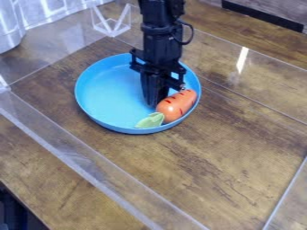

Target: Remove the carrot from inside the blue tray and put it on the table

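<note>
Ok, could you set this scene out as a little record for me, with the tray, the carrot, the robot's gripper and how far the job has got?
tray: blue, round, on the wooden table
carrot: orange with green top, in the blue tray, near its rim
gripper: closed, low over the tray, beside the carrot
grip on carrot: none
job: not done; carrot not yet on the table
</note>
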Tool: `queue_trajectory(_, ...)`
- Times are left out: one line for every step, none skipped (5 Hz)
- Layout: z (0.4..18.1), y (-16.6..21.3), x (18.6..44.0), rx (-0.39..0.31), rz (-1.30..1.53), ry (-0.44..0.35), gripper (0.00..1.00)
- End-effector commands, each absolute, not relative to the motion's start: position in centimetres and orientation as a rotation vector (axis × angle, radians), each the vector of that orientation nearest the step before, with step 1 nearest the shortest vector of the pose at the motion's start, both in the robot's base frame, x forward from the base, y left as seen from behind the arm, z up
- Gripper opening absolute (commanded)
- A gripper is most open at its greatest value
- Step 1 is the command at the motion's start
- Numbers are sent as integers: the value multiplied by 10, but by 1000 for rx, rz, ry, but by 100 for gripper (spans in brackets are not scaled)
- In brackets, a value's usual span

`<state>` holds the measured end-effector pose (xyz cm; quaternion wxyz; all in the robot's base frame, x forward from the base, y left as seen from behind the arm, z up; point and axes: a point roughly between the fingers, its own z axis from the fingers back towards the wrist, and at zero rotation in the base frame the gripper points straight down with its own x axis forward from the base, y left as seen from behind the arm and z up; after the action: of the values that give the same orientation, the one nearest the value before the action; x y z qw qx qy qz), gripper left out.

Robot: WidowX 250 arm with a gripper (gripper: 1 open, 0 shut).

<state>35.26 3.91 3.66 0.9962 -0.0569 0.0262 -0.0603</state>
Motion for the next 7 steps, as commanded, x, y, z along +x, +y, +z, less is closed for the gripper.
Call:
queue_trajectory(82, 40, 366, -85, -140, -71, 0)
queue_trajectory(91, 40, 366, -84, -147, -81, 0)
queue_trajectory(94, 39, 368, -85, -153, -88, 0)
queue_trajectory(92, 37, 370, -85, -156, -90, 100)
queue_trajectory(87, 35, 372, -85, -161, -92, 100)
queue_trajectory(81, 32, 376, -84, -165, -94, 100)
queue_trajectory(75, 29, 379, -82, -168, -95, 100)
